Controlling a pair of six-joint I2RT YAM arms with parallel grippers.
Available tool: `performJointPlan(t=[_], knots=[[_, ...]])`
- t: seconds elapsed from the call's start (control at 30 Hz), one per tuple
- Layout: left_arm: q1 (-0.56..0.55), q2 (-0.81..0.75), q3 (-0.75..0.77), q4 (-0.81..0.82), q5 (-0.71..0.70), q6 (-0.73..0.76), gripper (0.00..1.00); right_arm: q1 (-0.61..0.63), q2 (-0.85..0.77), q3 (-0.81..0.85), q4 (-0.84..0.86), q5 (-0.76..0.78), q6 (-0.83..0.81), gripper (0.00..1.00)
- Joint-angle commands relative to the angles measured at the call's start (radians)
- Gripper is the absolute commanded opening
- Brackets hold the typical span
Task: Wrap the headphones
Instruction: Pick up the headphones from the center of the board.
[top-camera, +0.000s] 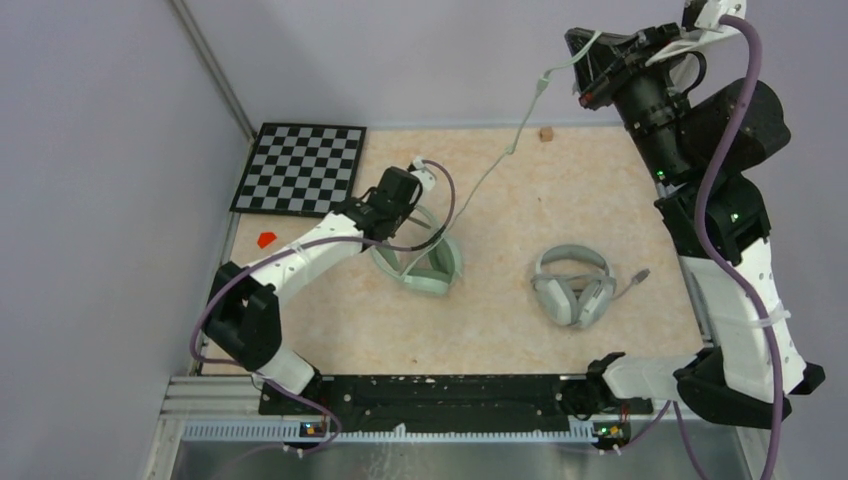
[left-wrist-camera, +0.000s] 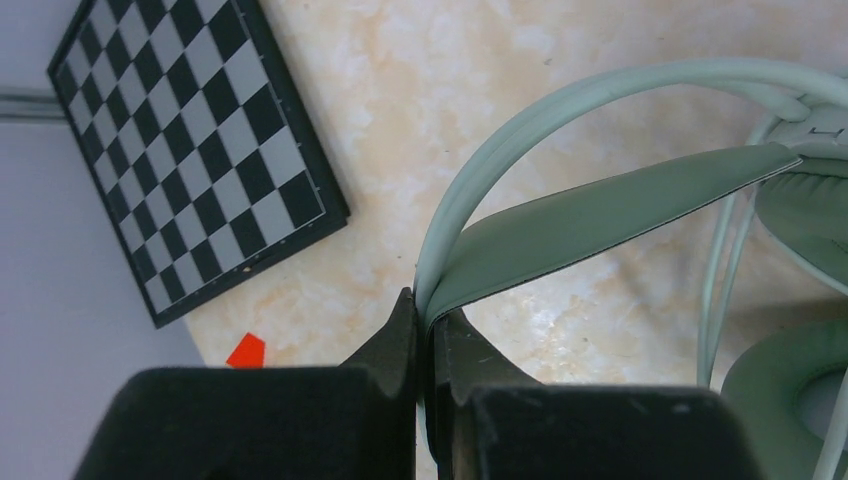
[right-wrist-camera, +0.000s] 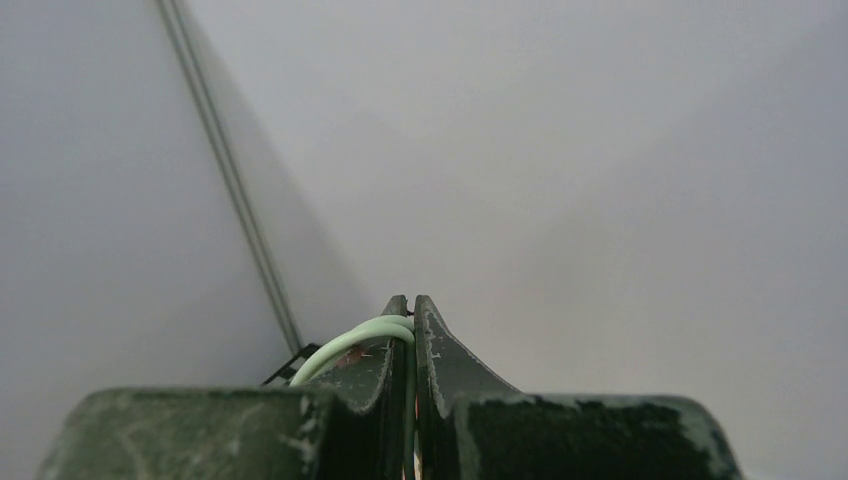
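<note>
I have my left hand (left-wrist-camera: 425, 312) pinched shut on the headband of the mint-green headset (top-camera: 432, 268), which sits left of centre on the desk (top-camera: 500, 335). My right hand (right-wrist-camera: 411, 308) is raised high over the far right corner, closed on the pale-green cable (top-camera: 500, 165). The cable runs in one long diagonal from the headset, up and away to the right hand. Since the right arm holds the far end, I judge the winding falls to it. The white headset (top-camera: 572, 288) lies apart, nearer the right arm.
</note>
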Motion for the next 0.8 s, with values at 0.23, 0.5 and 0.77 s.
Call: performJointPlan(t=[0.23, 0.5, 0.77], knots=[[0.052, 0.143, 0.234, -0.146, -0.255, -0.146, 0.0, -0.01, -0.038, 0.155, -0.136, -0.244, -0.019, 0.0], [0.104, 0.24, 0.371, -0.215, -0.222, -0.22, 0.0, -0.01, -0.115, 0.193, -0.136, -0.176, -0.042, 0.0], [0.125, 0.231, 0.377, -0.193, -0.202, -0.299, 0.0, -0.01, -0.188, 0.112, -0.143, -0.232, 0.046, 0.0]])
